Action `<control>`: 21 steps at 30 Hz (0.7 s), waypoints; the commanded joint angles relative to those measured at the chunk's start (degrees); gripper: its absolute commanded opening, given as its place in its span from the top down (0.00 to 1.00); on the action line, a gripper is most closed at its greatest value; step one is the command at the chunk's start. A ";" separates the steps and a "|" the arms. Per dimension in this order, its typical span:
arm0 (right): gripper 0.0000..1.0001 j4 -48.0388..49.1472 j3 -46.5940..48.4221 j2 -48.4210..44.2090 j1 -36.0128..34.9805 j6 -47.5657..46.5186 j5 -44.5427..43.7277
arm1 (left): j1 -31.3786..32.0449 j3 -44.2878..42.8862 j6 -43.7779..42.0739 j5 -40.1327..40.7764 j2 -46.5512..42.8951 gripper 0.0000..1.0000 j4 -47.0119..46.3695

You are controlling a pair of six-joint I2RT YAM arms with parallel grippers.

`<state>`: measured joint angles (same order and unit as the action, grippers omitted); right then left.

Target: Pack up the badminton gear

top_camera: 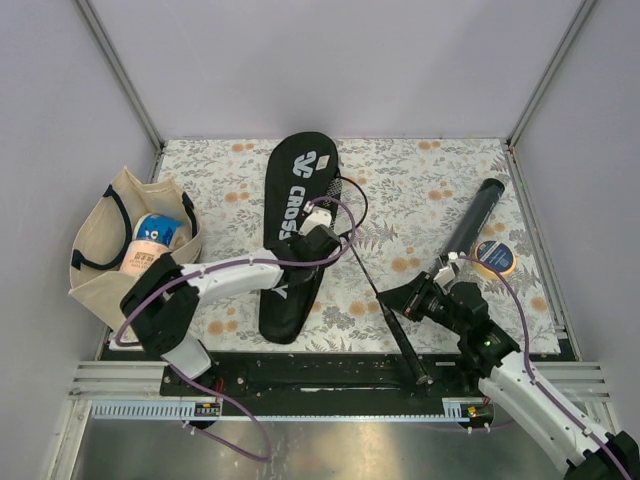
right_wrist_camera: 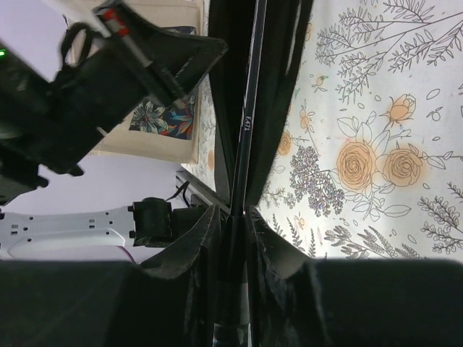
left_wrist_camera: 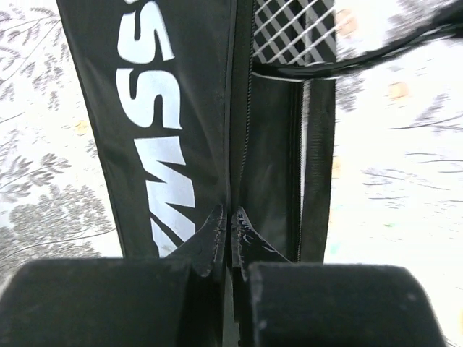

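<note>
Fingertips of our left gripper (left_wrist_camera: 229,235) fill the bottom of the left wrist view, pressed together on the zip edge of the cover (left_wrist_camera: 166,130), which we judge they hold up so the mouth gapes. Our right gripper (right_wrist_camera: 233,231) is clamped on the thin shaft of a racquet (right_wrist_camera: 244,123). The cover runs from the middle of the far edge toward the near edge, left of centre. The racquet slants out of its right side, strings (left_wrist_camera: 289,29) just inside the opening and handle out over the near edge. We cannot tell whether a second racquet is inside. The tube (top_camera: 470,225) and tape roll (top_camera: 495,255) sit by the right edge, and the tote (top_camera: 100,270) sits at the left edge. The fabric pinch looks shallow to us; if it slips, the flap drops and the racquet frame jams against the zip. Pushing from mid-shaft could bow that thin shaft, or drag the whole cover along the worktop. A cable (left_wrist_camera: 376,50) crosses beside the opening and might snag the frame. Our two wrists also work close together and could knock.
</note>
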<state>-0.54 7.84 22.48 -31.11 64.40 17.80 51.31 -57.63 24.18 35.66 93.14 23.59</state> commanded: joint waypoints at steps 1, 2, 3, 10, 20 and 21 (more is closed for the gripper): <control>1.00 8.80 0.43 1.77 -0.26 1.08 0.04 | 0.54 0.93 3.15 -9.73 -5.69 1.00 -5.13; 1.00 8.88 0.43 2.30 -0.35 1.08 0.04 | 0.63 1.11 3.24 -10.08 -5.95 1.00 -5.57; 1.00 9.32 0.43 2.91 -0.44 1.16 0.13 | 0.55 1.29 3.15 -10.34 -6.13 1.00 -5.75; 1.00 17.57 0.86 12.22 -1.23 1.25 1.01 | 1.16 2.16 2.88 -12.45 -6.83 1.00 -6.80; 1.00 32.87 8.50 36.91 -6.94 -3.14 -6.98 | 1.07 4.71 8.59 -19.22 -12.19 1.00 -9.27; 1.00 34.97 9.03 39.37 -7.73 -3.58 -8.12 | 1.16 5.24 9.38 -20.01 -13.07 1.00 -9.62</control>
<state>22.09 11.77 55.09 -36.42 64.34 15.51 51.99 -53.52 29.52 20.93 84.84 18.59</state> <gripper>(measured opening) 0.249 0.028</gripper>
